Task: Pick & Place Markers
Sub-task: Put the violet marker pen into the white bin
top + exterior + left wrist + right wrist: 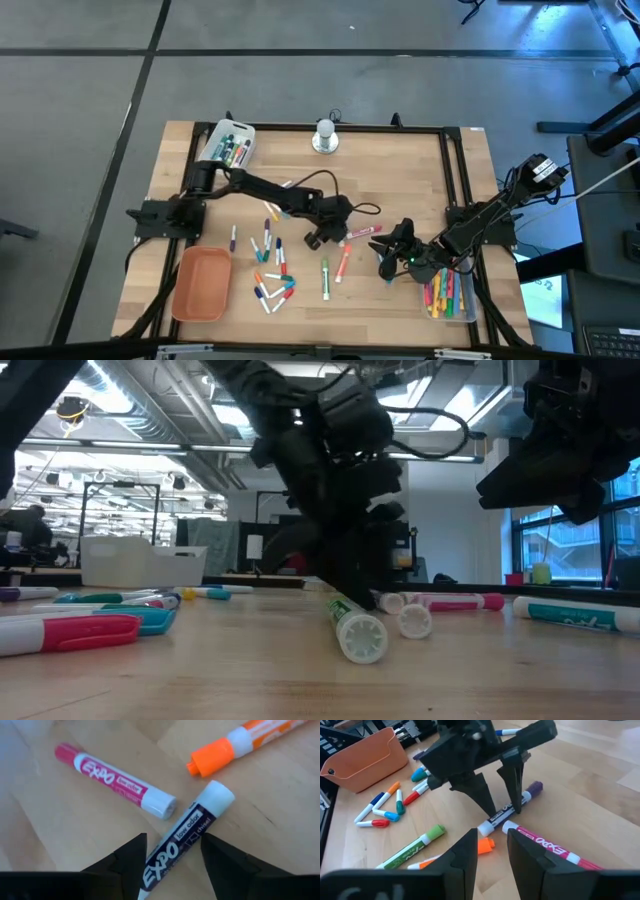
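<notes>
Many markers lie scattered on the wooden table (400, 170). My left gripper (173, 836) stands open at the table's middle (318, 238), pointing steeply down. Its fingers stand on either side of a purple marker (192, 822) with a white end, which lies flat on the table (530, 792). A pink marker (115, 780) and an orange marker (235, 745) lie close beside it. My right gripper (492, 837) hovers open to the right of them (388, 262), with nothing between its fingers.
An orange tray (200, 285) sits at the near left. A white tray (228, 143) with markers stands at the far left, and a clear tray (452, 298) with markers at the near right. Loose markers (270, 250) lie between the orange tray and my left gripper. A green marker (325, 278) lies nearer the front.
</notes>
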Controlling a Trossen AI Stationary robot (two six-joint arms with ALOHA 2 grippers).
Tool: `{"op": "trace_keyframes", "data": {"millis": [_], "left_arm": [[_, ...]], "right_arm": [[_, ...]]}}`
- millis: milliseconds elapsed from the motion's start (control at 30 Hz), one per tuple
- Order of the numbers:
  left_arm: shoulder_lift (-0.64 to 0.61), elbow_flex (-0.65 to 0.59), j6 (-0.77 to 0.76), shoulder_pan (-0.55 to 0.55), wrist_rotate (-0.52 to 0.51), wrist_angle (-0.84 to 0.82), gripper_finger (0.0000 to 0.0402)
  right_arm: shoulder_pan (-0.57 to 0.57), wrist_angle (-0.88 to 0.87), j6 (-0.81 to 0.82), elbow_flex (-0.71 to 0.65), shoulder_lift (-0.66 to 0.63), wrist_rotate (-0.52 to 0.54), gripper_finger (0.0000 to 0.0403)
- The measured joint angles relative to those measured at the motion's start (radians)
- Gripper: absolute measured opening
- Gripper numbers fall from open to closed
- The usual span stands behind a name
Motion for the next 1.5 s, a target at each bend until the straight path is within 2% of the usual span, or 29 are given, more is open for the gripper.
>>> {"op": "trace_keyframes", "data": {"millis": [133,300,433,600,833,967,1100,1300,1400,1500], "left_arm": [[0.014,0.034,-0.119,0.010,0.001,-0.087,0.0160],[-0.006,0.030,-0.208,0.013,0.001,-0.112,0.0104],[-0.025,0.026,-0.218,-0.012,-0.084,-0.119,0.0059],[-0.056,0.022,-0.226,-0.056,-0.229,-0.188,0.0057],[-0.138,0.021,-0.263,-0.086,-0.439,-0.299,0.0073],[-0.195,0.020,-0.416,-0.038,-0.559,-0.413,0.0066],[-0.250,-0.022,-0.663,0.041,-0.791,-0.453,0.0069],[-0.370,-0.170,-0.875,0.174,-1.087,-0.643,0.0067],[-0.485,-0.283,-0.971,0.269,-1.117,-0.655,0.0066],[-0.615,-0.405,-1.019,0.365,-1.079,-0.597,0.0067]], "right_arm": [[0.000,-0.002,0.002,0.000,0.000,-0.001,0.0106],[0.000,-0.003,0.005,0.000,0.000,-0.016,0.0107],[0.000,-0.004,0.008,0.000,0.000,-0.016,0.0107],[0.000,-0.006,0.008,0.000,0.000,-0.016,0.0106],[0.000,-0.012,0.008,0.000,0.000,-0.016,0.0107],[0.000,-0.010,0.016,0.000,0.000,-0.016,0.0107],[0.000,-0.015,0.024,0.000,0.000,-0.016,0.0107],[0.000,-0.014,0.030,0.000,0.000,-0.016,0.0107],[0.000,-0.014,0.030,0.000,0.000,-0.016,0.0106],[0.000,-0.014,0.030,0.000,0.000,-0.016,0.0106]]}}
